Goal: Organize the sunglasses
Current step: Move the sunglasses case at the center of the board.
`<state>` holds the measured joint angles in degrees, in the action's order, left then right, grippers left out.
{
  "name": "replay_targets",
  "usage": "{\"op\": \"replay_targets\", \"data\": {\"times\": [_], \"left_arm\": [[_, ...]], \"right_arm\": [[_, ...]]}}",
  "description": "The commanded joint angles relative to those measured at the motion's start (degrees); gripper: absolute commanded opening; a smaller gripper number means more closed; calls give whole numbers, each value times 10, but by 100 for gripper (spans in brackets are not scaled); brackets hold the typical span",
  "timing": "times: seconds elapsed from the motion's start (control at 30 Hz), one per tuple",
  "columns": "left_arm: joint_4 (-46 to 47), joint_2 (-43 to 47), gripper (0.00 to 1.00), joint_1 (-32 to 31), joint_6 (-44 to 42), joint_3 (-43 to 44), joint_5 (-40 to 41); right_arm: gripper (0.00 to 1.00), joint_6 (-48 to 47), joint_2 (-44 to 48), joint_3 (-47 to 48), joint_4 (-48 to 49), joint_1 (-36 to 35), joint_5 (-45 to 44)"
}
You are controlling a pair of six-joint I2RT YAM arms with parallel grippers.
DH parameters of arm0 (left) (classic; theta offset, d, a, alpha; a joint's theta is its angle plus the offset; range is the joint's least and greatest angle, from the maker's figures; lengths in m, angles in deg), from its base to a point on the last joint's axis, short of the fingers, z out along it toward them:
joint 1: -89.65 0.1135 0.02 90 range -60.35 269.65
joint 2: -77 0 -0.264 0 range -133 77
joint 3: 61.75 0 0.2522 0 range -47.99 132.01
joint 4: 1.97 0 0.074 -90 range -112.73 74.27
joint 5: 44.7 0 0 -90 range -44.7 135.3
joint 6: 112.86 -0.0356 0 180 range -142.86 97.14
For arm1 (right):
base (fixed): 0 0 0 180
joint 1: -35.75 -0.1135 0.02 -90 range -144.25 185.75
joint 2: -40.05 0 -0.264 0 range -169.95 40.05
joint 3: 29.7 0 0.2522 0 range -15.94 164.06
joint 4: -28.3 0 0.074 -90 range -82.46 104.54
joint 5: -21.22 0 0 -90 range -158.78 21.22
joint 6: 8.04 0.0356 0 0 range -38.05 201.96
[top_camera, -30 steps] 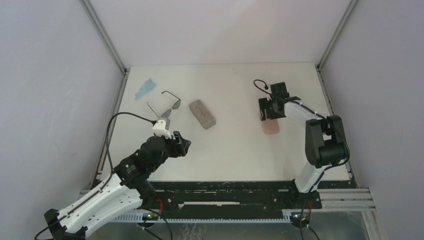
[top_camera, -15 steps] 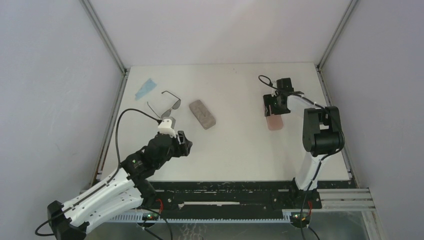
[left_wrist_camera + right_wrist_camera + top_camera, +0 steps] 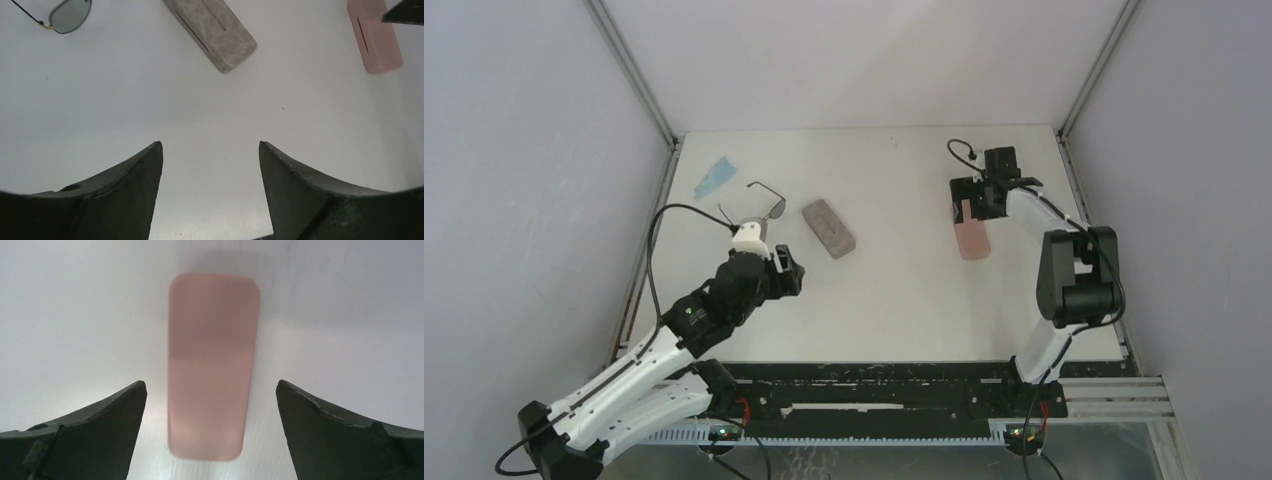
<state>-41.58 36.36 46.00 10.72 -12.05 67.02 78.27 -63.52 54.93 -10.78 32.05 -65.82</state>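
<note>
One pair of sunglasses (image 3: 765, 203) with a thin black wire frame lies open at the far left of the table, and my left wrist partly covers it. One dark lens (image 3: 70, 13) shows at the top left of the left wrist view. My left gripper (image 3: 787, 274) (image 3: 210, 145) stands open just near of the sunglasses, with only bare table between its fingers. My right gripper (image 3: 977, 204) (image 3: 210, 385) is open wide at the far right. The near end of a pink case (image 3: 212, 365) lies between its fingers with a gap on each side.
A grey-brown oblong case (image 3: 829, 228) (image 3: 210, 31) lies slanted right of the sunglasses. The pink case (image 3: 972, 238) (image 3: 375, 39) lies flat on the white table (image 3: 894, 290). A light blue cloth (image 3: 715, 177) sits at the far left corner. Grey walls enclose the table.
My left arm has reached farther in, toward the sunglasses, and now covers part of them. My right gripper has opened wider and drawn back toward the far edge; the pink case stays put.
</note>
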Motion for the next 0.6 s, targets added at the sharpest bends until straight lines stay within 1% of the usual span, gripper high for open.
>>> {"op": "replay_targets", "data": {"times": [0.0,0.1,0.17,0.23,0.37,0.43,0.57], "left_arm": [[-18,-38,75,29,-20,69,35],[-28,-75,75,58,-22,108,45],[-24,-95,74,81,-24,130,51],[-16,-119,73,104,-28,153,44],[-8,-170,71,147,-41,193,50],[-1,-191,71,183,-41,207,52],[23,-243,69,246,-34,242,29]], "right_arm": [[100,71,127,10,16,-9,-8],[99,163,182,-7,17,-29,-14],[97,205,215,-35,20,-52,-22],[96,225,236,-57,25,-86,-31],[95,239,261,-94,23,-189,-83],[95,255,269,-113,22,-228,-101],[94,277,290,-163,36,-297,-112]]}}
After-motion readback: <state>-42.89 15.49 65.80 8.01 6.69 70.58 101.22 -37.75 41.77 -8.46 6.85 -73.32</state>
